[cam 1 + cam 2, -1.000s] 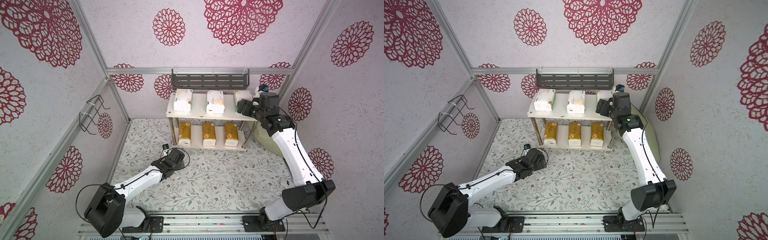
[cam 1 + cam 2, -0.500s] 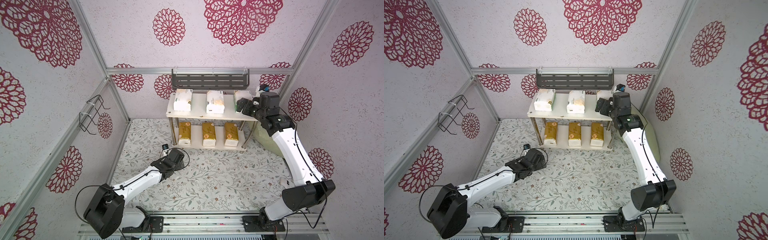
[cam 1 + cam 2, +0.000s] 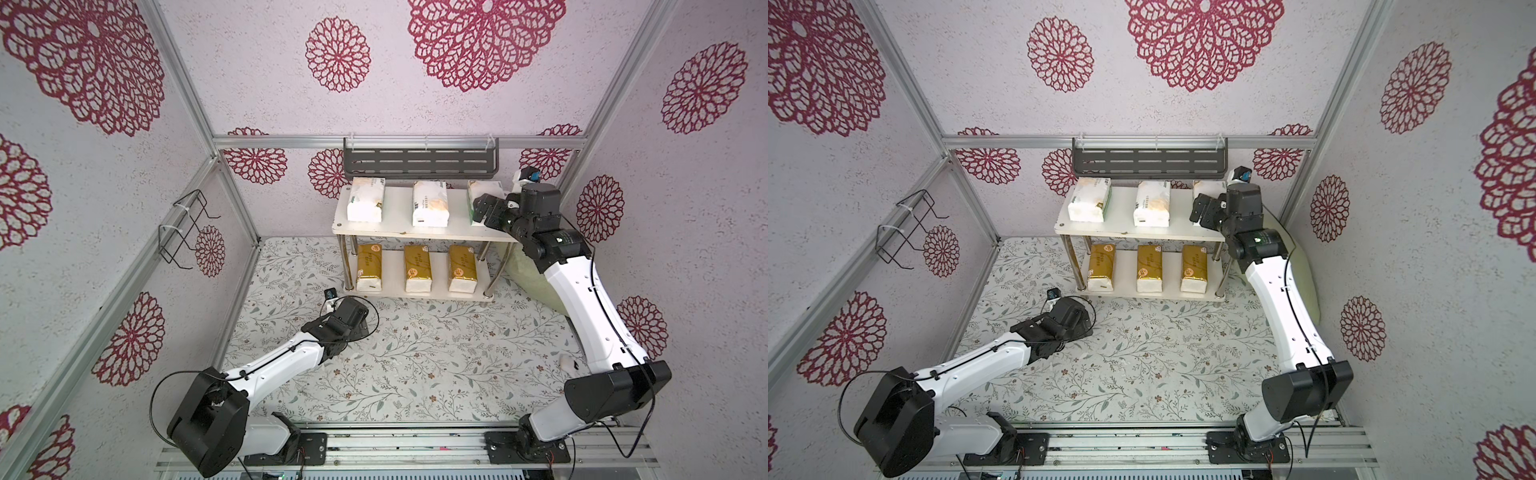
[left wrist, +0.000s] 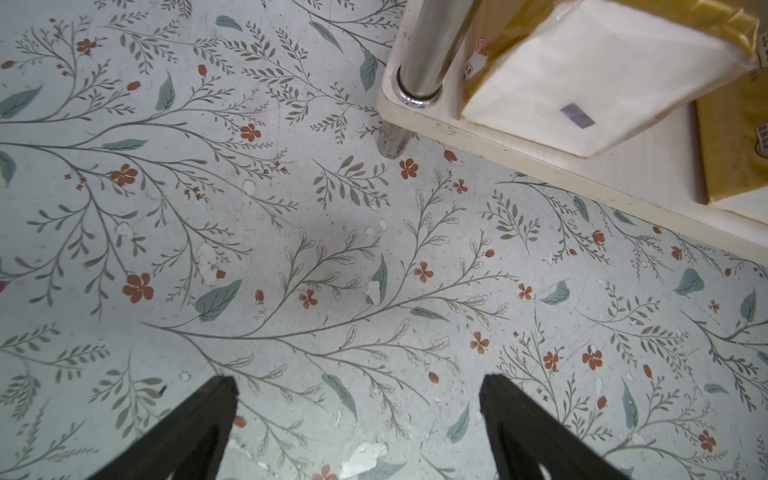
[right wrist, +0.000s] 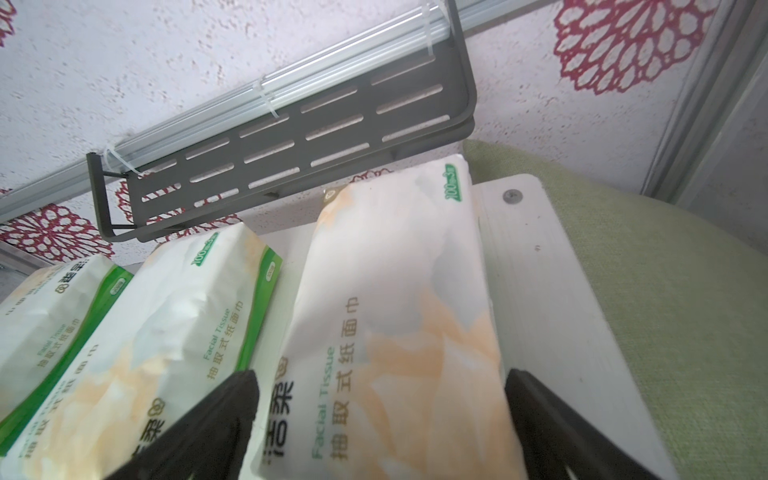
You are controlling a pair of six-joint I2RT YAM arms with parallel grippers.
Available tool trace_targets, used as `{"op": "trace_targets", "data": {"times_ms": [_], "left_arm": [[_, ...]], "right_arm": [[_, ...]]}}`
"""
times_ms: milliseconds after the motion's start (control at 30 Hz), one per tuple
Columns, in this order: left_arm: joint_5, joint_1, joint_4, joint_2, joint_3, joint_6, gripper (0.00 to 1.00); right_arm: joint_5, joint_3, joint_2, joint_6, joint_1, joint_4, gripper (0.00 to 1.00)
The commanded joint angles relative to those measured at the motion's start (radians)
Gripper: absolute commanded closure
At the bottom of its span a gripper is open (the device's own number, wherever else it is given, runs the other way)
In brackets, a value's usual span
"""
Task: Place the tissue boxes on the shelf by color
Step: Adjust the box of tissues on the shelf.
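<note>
**Right arm up at the shelf's top board, left arm low on the mat**

Right arm: rises from its base rail, forearm steep, elbow bent, wrist level with the top board of the shelf (image 3: 398,210) at its right end. The right gripper (image 5: 378,382) reaches in over that end. Its jaws are spread wide, one finger on each side of the third white tissue pack (image 5: 395,311). The pack lies flat on the board; I cannot tell whether the fingers touch its sides.

Left arm: stretched out low over the floral mat (image 3: 415,357), wrist just off the shelf's front left corner. The left gripper (image 4: 357,382) points down at bare mat, jaws wide apart, nothing between them. A chrome post (image 4: 428,41) and the white end of a gold pack (image 4: 590,75) show just beyond it.

Tissue packs: all six are on the shelf.
- Top board: white packs at left (image 3: 366,199) and middle (image 3: 430,203), plus the one under the right gripper, set in a row with gaps.
- Lower board: three gold packs (image 3: 369,266) (image 3: 418,268) (image 3: 462,268), white ends facing forward.

Around the shelf:
- Dark grey slotted rack (image 3: 419,160) on the wall just behind and above the top board.
- Pale green cushion (image 5: 665,291) against the shelf's right end, behind the right forearm.
- Black wire holder (image 3: 187,228) on the side wall, well away to the shelf's left.
</note>
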Motion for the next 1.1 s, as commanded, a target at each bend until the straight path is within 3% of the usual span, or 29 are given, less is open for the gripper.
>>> {"op": "trace_targets", "data": {"times_ms": [0, 433, 767, 900, 1067], "left_arm": [[-0.007, -0.007, 0.015, -0.011, -0.008, -0.008, 0.01], [-0.012, -0.007, 0.010, -0.018, -0.002, -0.005, 0.01], [-0.009, -0.008, 0.005, 0.000, 0.024, 0.004, 0.01], [-0.004, -0.008, 0.000, 0.013, 0.039, 0.005, 0.01], [-0.006, -0.017, -0.007, 0.022, 0.052, 0.005, 0.00]], "right_arm": [[0.021, 0.043, -0.058, -0.017, -0.002, 0.031, 0.01], [0.032, 0.157, -0.046, -0.091, -0.002, -0.059, 0.01], [-0.050, 0.267, -0.037, -0.179, 0.005, -0.170, 0.03], [-0.126, 0.287, -0.024, -0.204, 0.052, -0.178, 0.06], [-0.098, 0.342, 0.037, -0.220, 0.153, -0.200, 0.07]]}}
